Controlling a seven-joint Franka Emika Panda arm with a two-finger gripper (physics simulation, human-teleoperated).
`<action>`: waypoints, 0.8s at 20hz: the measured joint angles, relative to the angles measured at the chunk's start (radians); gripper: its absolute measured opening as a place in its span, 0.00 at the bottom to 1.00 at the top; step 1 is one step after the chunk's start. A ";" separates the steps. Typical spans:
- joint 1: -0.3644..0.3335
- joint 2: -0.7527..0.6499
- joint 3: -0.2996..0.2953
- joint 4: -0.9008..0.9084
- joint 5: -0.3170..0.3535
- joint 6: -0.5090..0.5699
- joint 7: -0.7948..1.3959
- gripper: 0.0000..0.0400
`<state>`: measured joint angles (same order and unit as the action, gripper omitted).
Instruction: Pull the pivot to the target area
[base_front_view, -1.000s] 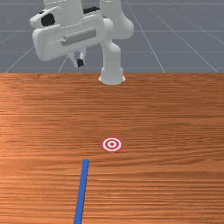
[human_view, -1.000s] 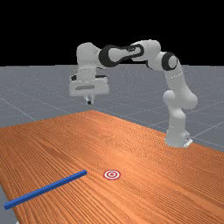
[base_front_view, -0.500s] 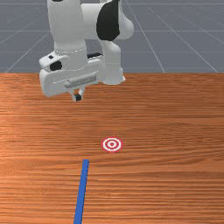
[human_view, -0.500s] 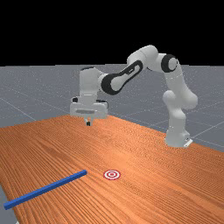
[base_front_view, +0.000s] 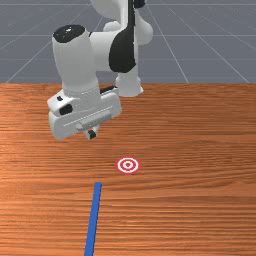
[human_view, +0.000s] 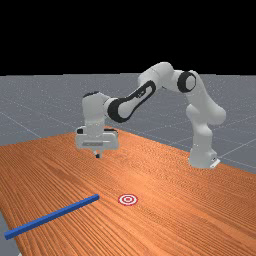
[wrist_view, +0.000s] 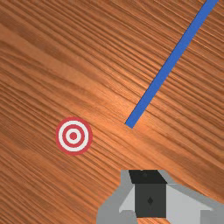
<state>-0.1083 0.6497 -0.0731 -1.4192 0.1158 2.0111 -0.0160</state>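
The gripper is in the air above the table in the front view, with its fingertips together and nothing between them; the far view has the gripper well above the wood. A long blue bar, the pivot, lies flat, its near-target end beside but apart from the red-and-white target. In the wrist view the gripper is near that end of the bar, with the target off to one side.
The wooden table stretches around the bar and target. The arm's base stands at the table's back in the front view. The bar's other end lies close to a table edge in the far view.
My hand has come down toward the table and nearer to the bar's end and the target. Bar and target have not moved.
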 joint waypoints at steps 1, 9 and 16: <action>-0.004 0.092 0.001 0.170 -0.003 -0.104 0.012 0.00; -0.012 0.301 0.013 0.510 0.003 -0.171 0.023 0.00; -0.016 0.397 0.015 0.598 0.003 -0.180 0.025 0.00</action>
<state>-0.1238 1.0462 -0.0577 -0.8209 0.1187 1.8315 0.0094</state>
